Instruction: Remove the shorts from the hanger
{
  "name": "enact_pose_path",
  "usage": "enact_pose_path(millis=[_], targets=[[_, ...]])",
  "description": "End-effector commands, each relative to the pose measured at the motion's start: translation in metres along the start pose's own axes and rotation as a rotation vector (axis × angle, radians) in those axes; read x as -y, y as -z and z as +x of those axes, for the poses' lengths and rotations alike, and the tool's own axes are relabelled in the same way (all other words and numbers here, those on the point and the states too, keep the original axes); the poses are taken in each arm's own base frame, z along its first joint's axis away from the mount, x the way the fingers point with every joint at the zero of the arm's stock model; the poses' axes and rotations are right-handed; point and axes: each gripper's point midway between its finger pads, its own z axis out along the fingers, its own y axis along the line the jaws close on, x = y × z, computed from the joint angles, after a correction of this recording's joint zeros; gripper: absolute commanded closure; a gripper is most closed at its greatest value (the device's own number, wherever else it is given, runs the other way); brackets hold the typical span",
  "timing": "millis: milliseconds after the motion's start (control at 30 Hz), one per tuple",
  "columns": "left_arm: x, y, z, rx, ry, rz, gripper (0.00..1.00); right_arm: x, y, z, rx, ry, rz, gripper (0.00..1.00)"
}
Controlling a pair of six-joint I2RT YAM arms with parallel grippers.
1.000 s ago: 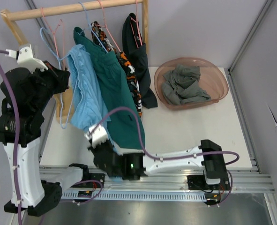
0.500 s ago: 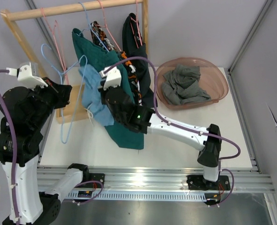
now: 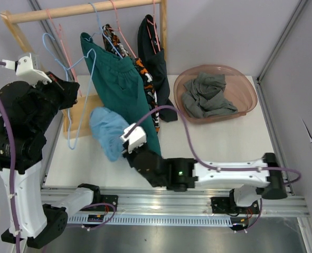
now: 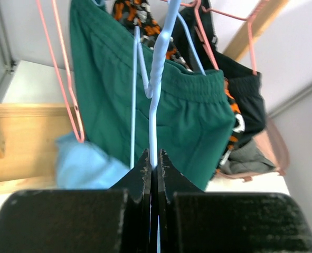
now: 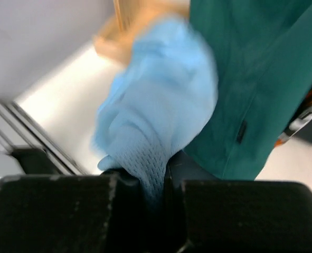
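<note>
Light blue shorts point(image 5: 156, 105) hang bunched in the closed jaws of the right gripper point(image 5: 154, 182), low in front of the wooden rack point(image 3: 87, 9), with the dark teal shorts point(image 3: 121, 89) draped just behind them. The left gripper point(image 4: 154, 158) is clamped shut on the bare wire of a light blue hanger point(image 4: 157, 79) at the rack's left end, a pink hanger point(image 4: 79, 136) beside it. Farther along the rack hang the patterned shorts point(image 3: 143, 71) and black shorts point(image 3: 154, 52), and to the rack's right grey shorts point(image 3: 208, 95) lie in a brown translucent bowl point(image 3: 237, 79) on the table point(image 3: 214, 153).
</note>
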Motion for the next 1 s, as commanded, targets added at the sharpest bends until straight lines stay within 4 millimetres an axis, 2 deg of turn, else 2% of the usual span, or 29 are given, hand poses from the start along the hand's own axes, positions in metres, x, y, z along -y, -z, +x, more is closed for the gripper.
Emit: enact_pose_path(millis=[0, 33, 100, 133, 167, 200, 233, 267, 300, 333, 367, 467, 500, 533, 567, 600, 667, 700, 800, 833, 900, 933, 967], targets=[[-0.001, -0.01, -0.018, 0.077, -0.036, -0.015, 1.0, 0.081, 0.041, -0.138, 0.243, -0.204, 0.137, 1.0], [-0.001, -0.014, -0.015, 0.072, -0.033, -0.012, 1.0, 0.103, 0.047, -0.174, 0.303, -0.235, 0.159, 1.0], [-0.001, -0.02, -0.009, 0.067, -0.03, -0.005, 1.0, 0.131, 0.053, -0.206, 0.357, -0.19, 0.204, 1.0], [-0.001, -0.021, -0.008, 0.067, -0.032, 0.0, 1.0, 0.154, 0.05, -0.221, 0.384, -0.178, 0.241, 1.0], [0.0, -0.021, -0.008, 0.069, -0.044, 0.01, 1.0, 0.169, 0.059, -0.248, 0.436, -0.2, 0.248, 1.0], [-0.003, -0.026, -0.002, 0.061, -0.051, 0.002, 1.0, 0.192, 0.06, -0.27, 0.483, -0.191, 0.263, 1.0], [-0.004, -0.027, -0.001, 0.063, -0.057, 0.002, 1.0, 0.184, 0.053, -0.266, 0.468, -0.169, 0.236, 1.0], [-0.004, -0.029, -0.001, 0.065, -0.067, 0.003, 1.0, 0.212, 0.06, -0.288, 0.519, -0.184, 0.285, 1.0], [-0.007, -0.031, 0.004, 0.057, -0.071, -0.005, 1.0, 0.218, 0.052, -0.29, 0.514, -0.167, 0.301, 1.0], [-0.009, -0.033, 0.007, 0.05, -0.074, -0.01, 1.0, 0.225, 0.051, -0.299, 0.533, -0.152, 0.3, 1.0], [-0.011, -0.035, 0.011, 0.044, -0.083, -0.014, 1.0, 0.245, 0.051, -0.306, 0.553, -0.144, 0.342, 1.0], [-0.012, -0.042, 0.016, 0.035, -0.088, -0.012, 1.0, 0.268, 0.047, -0.325, 0.606, -0.126, 0.37, 1.0], [-0.012, -0.042, 0.016, 0.037, -0.089, -0.01, 1.0, 0.289, 0.054, -0.335, 0.636, -0.124, 0.419, 1.0], [-0.012, -0.044, 0.017, 0.035, -0.091, -0.012, 1.0, 0.295, 0.044, -0.336, 0.634, -0.11, 0.417, 1.0], [-0.013, -0.046, 0.019, 0.031, -0.094, -0.015, 1.0, 0.304, 0.043, -0.339, 0.643, -0.115, 0.43, 1.0], [-0.014, -0.046, 0.019, 0.033, -0.096, -0.018, 1.0, 0.326, 0.049, -0.345, 0.665, -0.112, 0.472, 1.0], [-0.015, -0.047, 0.018, 0.041, -0.106, -0.022, 1.0, 0.341, 0.039, -0.344, 0.669, -0.113, 0.47, 1.0], [-0.016, -0.048, 0.018, 0.041, -0.107, -0.025, 1.0, 0.363, 0.04, -0.344, 0.676, -0.11, 0.51, 1.0], [-0.018, -0.053, 0.019, 0.04, -0.117, -0.038, 1.0, 0.387, 0.026, -0.337, 0.661, -0.108, 0.514, 1.0], [-0.019, -0.054, 0.019, 0.04, -0.118, -0.043, 1.0, 0.405, 0.022, -0.329, 0.644, -0.116, 0.54, 1.0], [-0.02, -0.058, 0.019, 0.04, -0.12, -0.047, 1.0, 0.42, 0.015, -0.318, 0.635, -0.137, 0.557, 1.0], [-0.02, -0.057, 0.016, 0.048, -0.121, -0.049, 1.0, 0.437, 0.0, -0.289, 0.575, -0.143, 0.584, 1.0], [-0.021, -0.058, 0.016, 0.05, -0.122, -0.053, 1.0, 0.443, -0.006, -0.276, 0.558, -0.151, 0.589, 1.0]])
